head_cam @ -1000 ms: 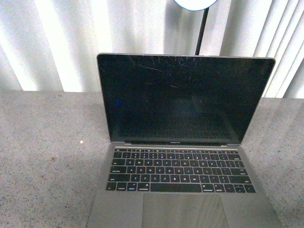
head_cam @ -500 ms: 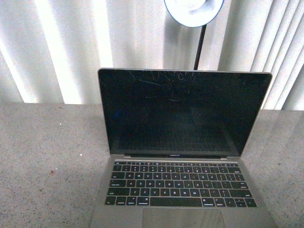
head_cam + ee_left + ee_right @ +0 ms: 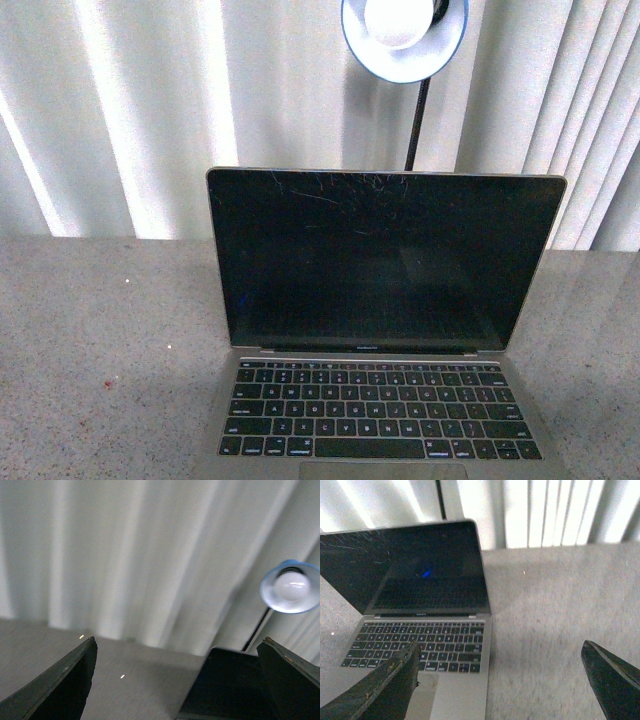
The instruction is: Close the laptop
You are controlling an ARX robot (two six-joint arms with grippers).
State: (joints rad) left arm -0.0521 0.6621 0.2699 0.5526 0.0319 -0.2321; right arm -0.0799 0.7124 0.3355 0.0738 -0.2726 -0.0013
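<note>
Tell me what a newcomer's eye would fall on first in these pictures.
The open thin grey-metal laptop dominates the scene. It sits mid-scene on the speckled grey tabletop, with its glossy black screen upright and webbed with pale scratches near the top edge. Just behind it, a round blue-rimmed lamp with a white bulb rises on a black stalk against the white pleated curtain.

Grey speckled tabletop (image 3: 100, 330), spanning the full width of the front view. Resting flat on it toward six o'clock: the open laptop (image 3: 380, 320) (screen dark, scratched). Tiny white and red specks (image 3: 168, 347) scattered toward eight o'clock.
</note>
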